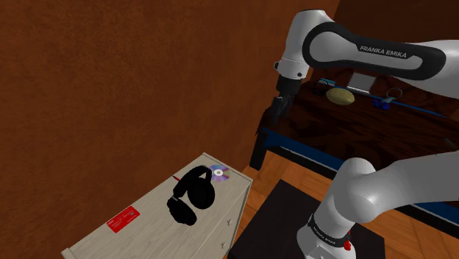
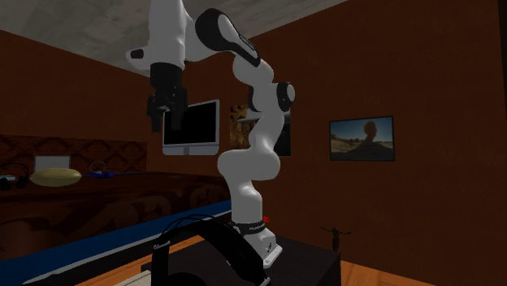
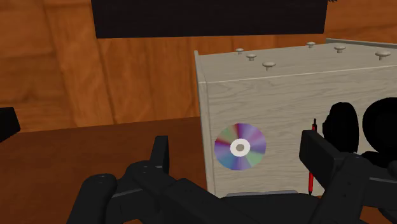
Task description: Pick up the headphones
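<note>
Black headphones (image 1: 193,196) lie flat on the pale wooden top of a low cabinet (image 1: 147,228), beside a shiny CD (image 1: 219,174). My gripper (image 1: 272,116) hangs high above the cabinet's far corner, off towards the shoulder view's right, well clear of the headphones. In the wrist view the fingers (image 3: 159,151) stand wide apart with nothing between them, so the gripper (image 3: 235,146) is open; the CD (image 3: 240,147) shows below it and the headphones (image 3: 366,124) lie beyond one finger. The headphones (image 2: 213,253) fill the near foreground of the second exterior view, with the gripper (image 2: 156,120) far above.
A red card (image 1: 123,219) and a thin red pen (image 1: 177,179) also lie on the cabinet top. Behind the arm stands a dark table (image 1: 346,121) with a yellowish lump (image 1: 340,96). A brown wall (image 1: 110,88) backs the cabinet. A monitor (image 2: 192,126) hangs on the wall.
</note>
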### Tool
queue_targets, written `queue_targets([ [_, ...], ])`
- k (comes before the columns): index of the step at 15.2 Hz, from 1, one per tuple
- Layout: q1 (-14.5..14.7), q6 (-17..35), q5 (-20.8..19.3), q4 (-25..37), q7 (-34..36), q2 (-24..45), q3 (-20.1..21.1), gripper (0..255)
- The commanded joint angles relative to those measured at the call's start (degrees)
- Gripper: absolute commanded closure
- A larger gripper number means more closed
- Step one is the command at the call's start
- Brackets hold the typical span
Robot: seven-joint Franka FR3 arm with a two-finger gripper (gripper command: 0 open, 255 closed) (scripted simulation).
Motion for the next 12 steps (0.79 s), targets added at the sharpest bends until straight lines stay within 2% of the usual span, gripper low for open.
queue_targets([
  [1,0.0,0.0,0.0,0.0,0.0,0.0,0.0,0],
  [6,-1.7,1.7,6.4,-3.1,18.5,-0.9,8.9,0],
  [12,-4.3,5.6,13.8,-2.6,40.5,3.1,20.0,0],
])
